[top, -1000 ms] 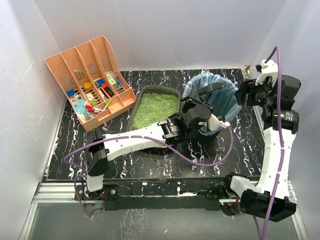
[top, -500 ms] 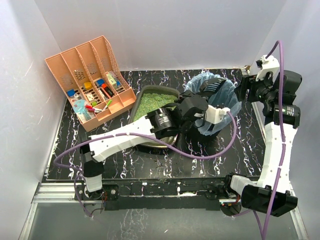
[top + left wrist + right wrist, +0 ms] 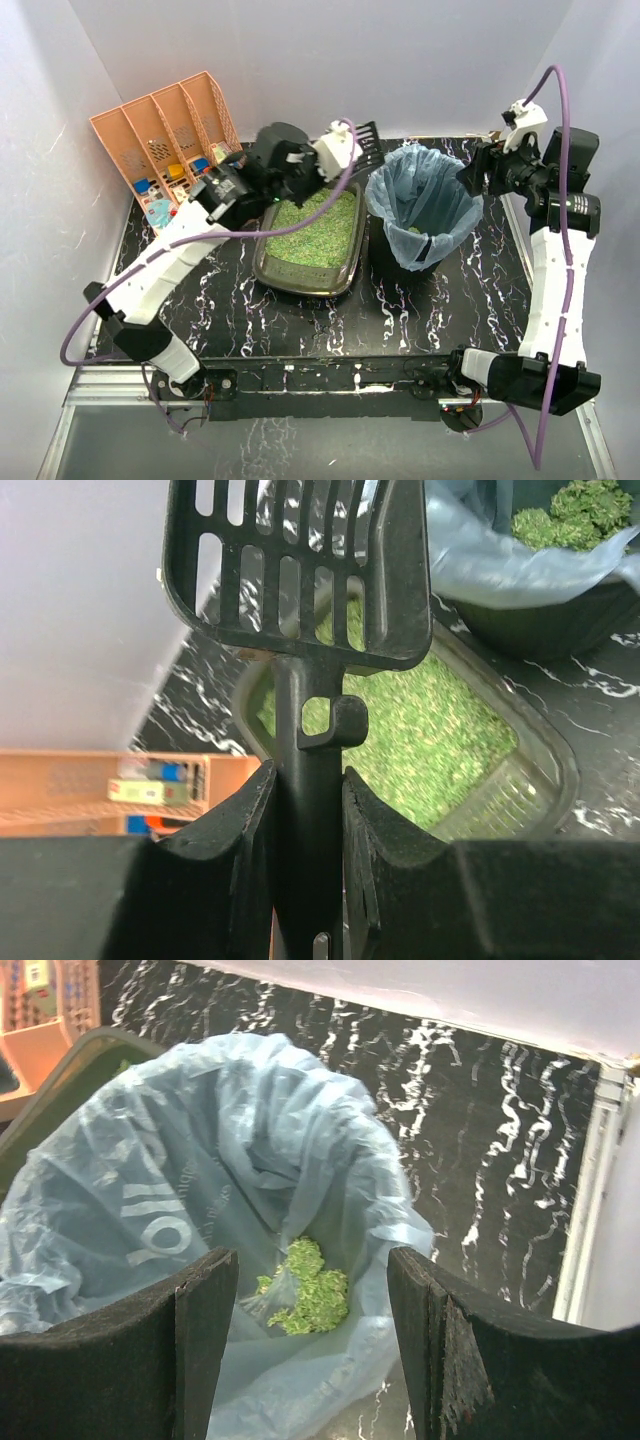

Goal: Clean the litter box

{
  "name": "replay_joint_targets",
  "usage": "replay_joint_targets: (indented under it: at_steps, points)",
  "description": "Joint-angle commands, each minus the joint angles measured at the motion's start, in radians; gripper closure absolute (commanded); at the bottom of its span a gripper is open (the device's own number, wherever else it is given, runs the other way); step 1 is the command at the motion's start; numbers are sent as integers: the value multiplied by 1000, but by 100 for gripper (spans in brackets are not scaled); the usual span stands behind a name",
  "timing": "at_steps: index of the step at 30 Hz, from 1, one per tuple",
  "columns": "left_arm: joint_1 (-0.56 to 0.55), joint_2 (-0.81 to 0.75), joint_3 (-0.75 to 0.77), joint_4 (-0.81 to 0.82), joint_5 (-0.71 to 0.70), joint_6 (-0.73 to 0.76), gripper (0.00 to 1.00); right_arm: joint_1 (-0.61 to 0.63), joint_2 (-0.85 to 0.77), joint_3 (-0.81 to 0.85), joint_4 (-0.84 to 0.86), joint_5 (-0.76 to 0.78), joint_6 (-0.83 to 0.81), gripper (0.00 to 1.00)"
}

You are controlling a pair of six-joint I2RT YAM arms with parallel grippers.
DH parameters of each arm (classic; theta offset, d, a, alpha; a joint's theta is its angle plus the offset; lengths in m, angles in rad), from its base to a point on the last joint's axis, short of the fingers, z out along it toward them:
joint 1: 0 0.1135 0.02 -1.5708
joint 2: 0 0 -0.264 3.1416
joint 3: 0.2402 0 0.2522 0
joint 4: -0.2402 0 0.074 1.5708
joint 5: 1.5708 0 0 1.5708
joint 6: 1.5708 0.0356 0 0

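Note:
The litter box (image 3: 266, 262), a dark olive-grey tray of green litter, lies mid-table; it also shows in the left wrist view (image 3: 548, 755). My left gripper (image 3: 333, 152) is shut on the handle of a black slotted scoop (image 3: 366, 137) and holds it above the tray's far right corner. In the left wrist view the gripper (image 3: 307, 780) clamps the scoop (image 3: 300, 570), whose head looks empty. My right gripper (image 3: 478, 172) hangs open and empty above the bin's right rim; it shows the same way in the right wrist view (image 3: 310, 1350).
A black bin with a pale blue liner (image 3: 420, 205) stands right of the tray, with green clumps (image 3: 310, 1290) at its bottom. A peach-orange organiser (image 3: 180, 160) with small items stands at the back left. White walls close in on three sides.
My left arm has swung away from the bin, up and back to the left, carrying the scoop to the tray's far edge. The tray is now uncovered. My right gripper shifted slightly.

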Motion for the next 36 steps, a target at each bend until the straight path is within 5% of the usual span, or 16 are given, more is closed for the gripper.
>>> replay_joint_targets:
  at_steps: [1, 8, 16, 20, 36]
  points:
    - [140, -102, -88, -63, 253, -183, 100, 80, 7, 68, 30, -68, -48, 34]
    - [354, -163, -265, -82, 488, -290, 100, 315, 93, 161, 57, -119, -96, 33]
    - [448, -223, -422, -36, 639, -295, 100, 608, 382, 401, 65, -190, -94, 35]
    - [495, -274, -452, -23, 700, -305, 100, 728, 532, 511, 56, -100, -77, 40]
    - [560, -289, -479, -4, 788, -336, 100, 832, 675, 496, 53, 89, -100, 52]
